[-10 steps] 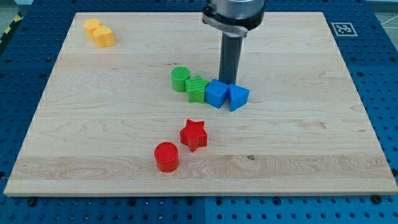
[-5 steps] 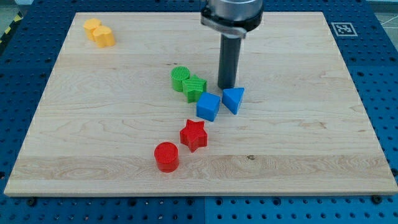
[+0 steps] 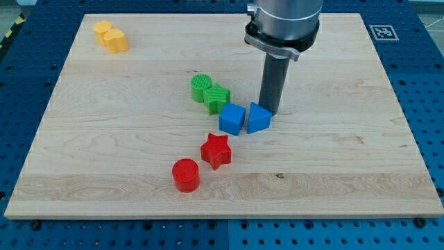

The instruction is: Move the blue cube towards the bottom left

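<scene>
Camera view: pale wooden board surface point(image 3: 361, 173) on a blue perforated bench; small blue plastic cube point(image 3: 232, 119) near the board's middle, just below and right of the green ribbed block point(image 3: 218, 98) and the green ribbed cylinder point(image 3: 201, 87); touching or nearly touching the cube on the view's right, a blue plastic wedge-shaped block point(image 3: 258, 118); further toward the view's bottom left, a red plastic star point(image 3: 216, 150) and a red plastic cylinder point(image 3: 185, 174); two yellow blocks point(image 3: 111, 36) far off at the view's top left.

No gripper on this arm, so nothing to spread or pinch; only a straight dark rod, with my tip point(image 3: 272, 112) resting just behind the blue wedge, at its upper right edge, apart from the cube itself.

Judged step: a push in hand, lined up through the wedge rather than directly on the cube; cube well short of the bottom left corner.

Next move calls for a slide down and left; risk of the wedge slipping aside, and of the red star lying right in the cube's path; perhaps better to go round and set the tip on the cube's upper right face.
</scene>
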